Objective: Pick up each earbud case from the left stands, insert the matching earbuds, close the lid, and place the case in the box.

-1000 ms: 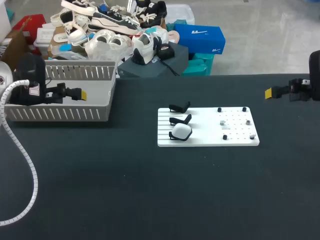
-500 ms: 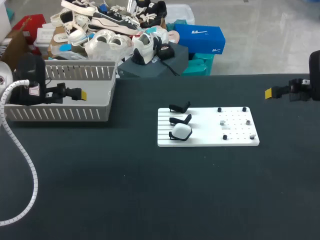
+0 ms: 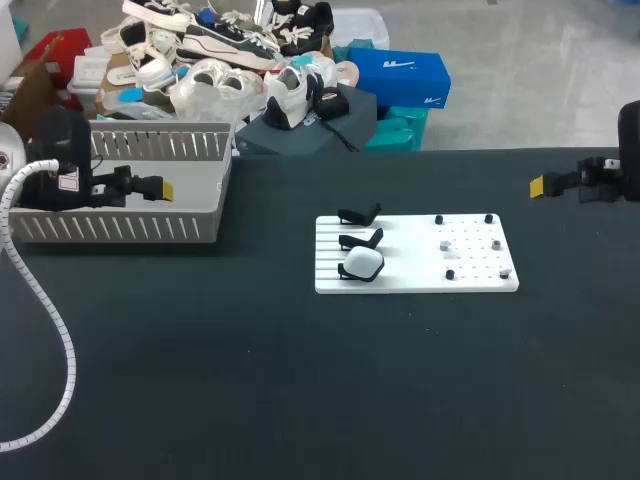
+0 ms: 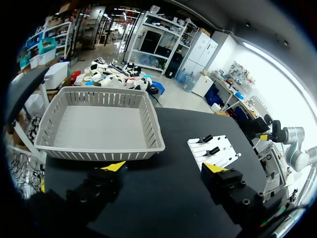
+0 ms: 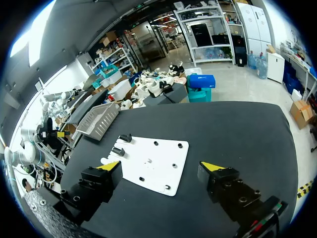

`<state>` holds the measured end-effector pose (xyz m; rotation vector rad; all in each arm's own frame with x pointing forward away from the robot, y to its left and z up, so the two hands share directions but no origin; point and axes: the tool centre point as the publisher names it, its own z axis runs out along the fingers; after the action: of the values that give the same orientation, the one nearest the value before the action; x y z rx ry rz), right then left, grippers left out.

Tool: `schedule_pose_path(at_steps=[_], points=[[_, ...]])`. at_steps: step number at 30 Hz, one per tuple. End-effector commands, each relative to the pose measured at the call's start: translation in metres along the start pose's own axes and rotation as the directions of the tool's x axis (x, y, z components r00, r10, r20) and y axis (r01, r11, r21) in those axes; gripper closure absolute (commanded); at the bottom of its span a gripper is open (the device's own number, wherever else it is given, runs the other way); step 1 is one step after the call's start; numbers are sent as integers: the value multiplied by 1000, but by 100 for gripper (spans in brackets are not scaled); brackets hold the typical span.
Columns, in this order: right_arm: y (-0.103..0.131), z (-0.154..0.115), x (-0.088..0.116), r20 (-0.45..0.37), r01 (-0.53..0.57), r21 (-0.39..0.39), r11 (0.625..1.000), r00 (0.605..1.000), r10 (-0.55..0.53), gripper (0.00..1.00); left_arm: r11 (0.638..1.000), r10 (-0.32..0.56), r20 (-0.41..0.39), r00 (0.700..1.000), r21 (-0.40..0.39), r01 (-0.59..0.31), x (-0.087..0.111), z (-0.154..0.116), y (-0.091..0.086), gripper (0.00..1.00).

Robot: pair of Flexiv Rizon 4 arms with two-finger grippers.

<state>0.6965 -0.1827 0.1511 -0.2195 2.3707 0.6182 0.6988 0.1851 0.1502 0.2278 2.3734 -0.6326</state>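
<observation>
One white rounded earbud case (image 3: 362,263) sat propped on the near black stand (image 3: 345,272), presumably for easy grabbing. Left gripper (image 4: 163,167) and right gripper (image 5: 160,166) hung well clear, fingers spread, empty.

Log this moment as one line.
left gripper open, near basket | right gripper open, empty | white case on board

The head view's edge cuts off the right arm (image 3: 630,150). The left arm (image 3: 60,165) hides part of the box (image 3: 130,230). The earbuds (image 3: 445,243) on the board (image 3: 410,255) are too small to tell apart.
</observation>
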Motion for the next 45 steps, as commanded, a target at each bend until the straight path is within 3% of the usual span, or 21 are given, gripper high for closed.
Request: schedule_pose_path(at_steps=[1,10,17,25,32,33,35,37,45], points=[[-2,1,0,0,2,-5,1000,1000,-2,0,999,24,-8,1000,30,-24,-4,1,-2,0],[-2,1,0,0,2,-5,1000,1000,-2,0,974,168,82,982,142,-178,-21,4,-18,0],[-2,1,0,0,2,-5,1000,1000,-2,0,903,313,156,937,255,-345,-31,10,-33,0],[-2,1,0,0,2,-5,1000,1000,-2,0,765,479,242,844,356,-537,-38,24,-53,0],[-2,1,0,0,2,-5,1000,1000,-2,0,670,557,300,775,388,-632,-39,41,-71,0],[-2,1,0,0,2,-5,1000,1000,-2,0,632,578,314,753,412,-657,-38,44,-75,0],[-2,1,0,0,2,-5,1000,1000,-2,0,597,591,338,732,427,-679,-37,49,-79,0],[-2,1,0,0,2,-5,1000,1000,-2,0,535,613,358,704,468,-704,-35,53,-86,0],[-2,1,0,0,2,-5,1000,1000,-2,0,416,658,368,657,549,-725,-18,66,-109,0]])
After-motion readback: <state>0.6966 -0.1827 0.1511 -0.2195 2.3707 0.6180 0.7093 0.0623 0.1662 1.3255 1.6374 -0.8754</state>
